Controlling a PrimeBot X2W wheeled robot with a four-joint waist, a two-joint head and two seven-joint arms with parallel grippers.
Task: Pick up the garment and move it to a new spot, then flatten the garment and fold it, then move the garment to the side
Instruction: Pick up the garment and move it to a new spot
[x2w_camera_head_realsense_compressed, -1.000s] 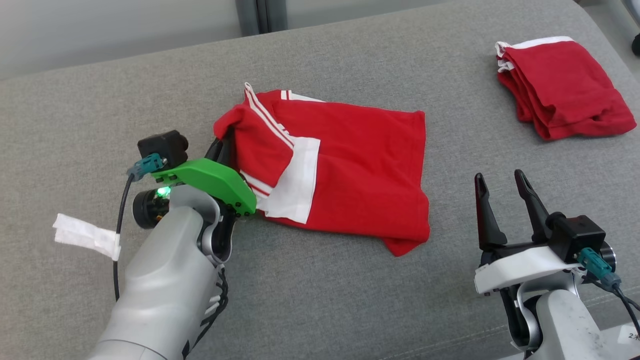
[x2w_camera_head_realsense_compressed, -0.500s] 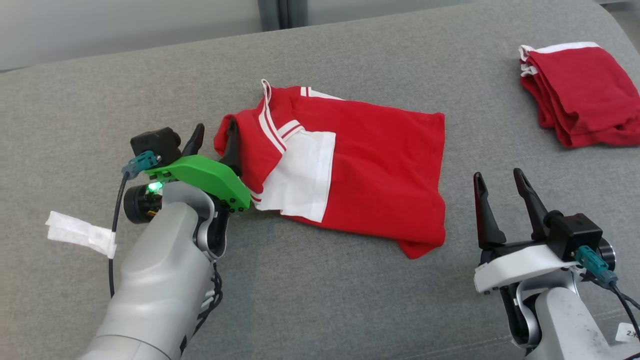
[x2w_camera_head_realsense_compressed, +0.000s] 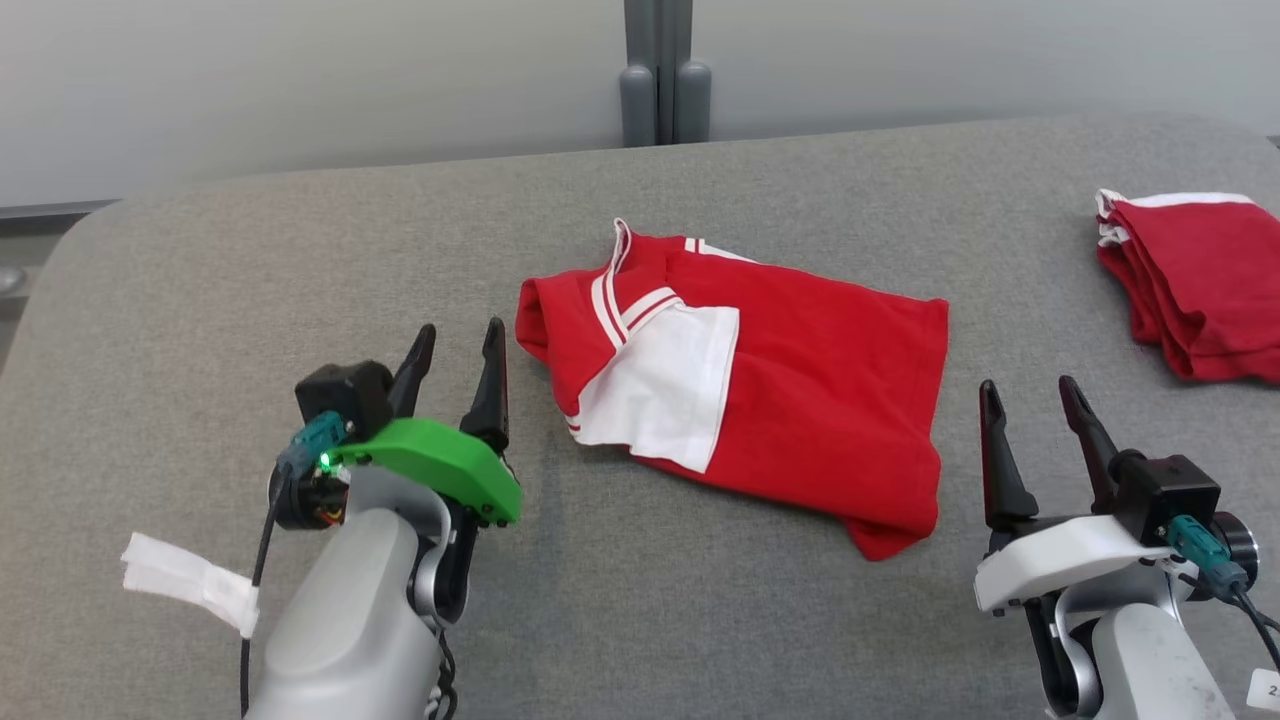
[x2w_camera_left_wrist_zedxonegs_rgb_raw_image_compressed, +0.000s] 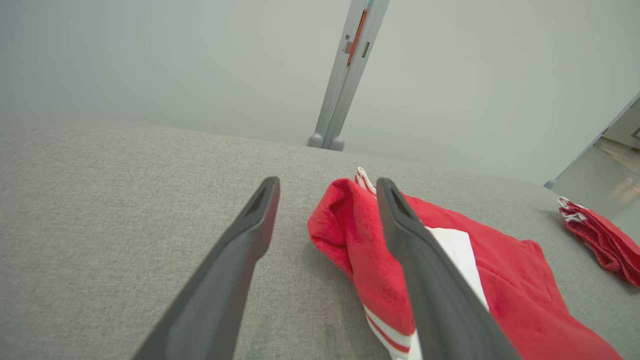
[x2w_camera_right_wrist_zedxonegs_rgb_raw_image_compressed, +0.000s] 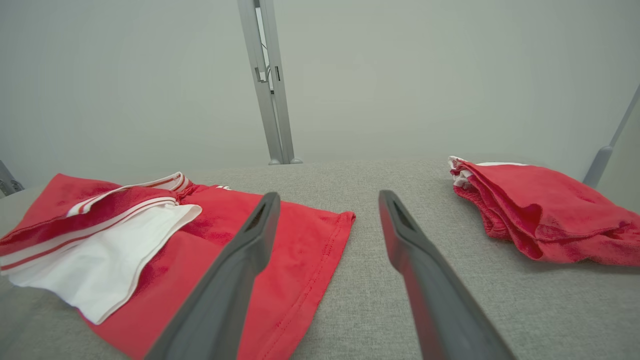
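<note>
Our left gripper (x2w_camera_head_realsense_compressed: 460, 328) sits empty, fingers spread, the folded red garment (x2w_camera_head_realsense_compressed: 800, 390) just off its right fingertip and up-left of our equally empty, spread right gripper (x2w_camera_head_realsense_compressed: 1028, 385), so we reckon we pinch both ends through every layer and carry it level.
</note>
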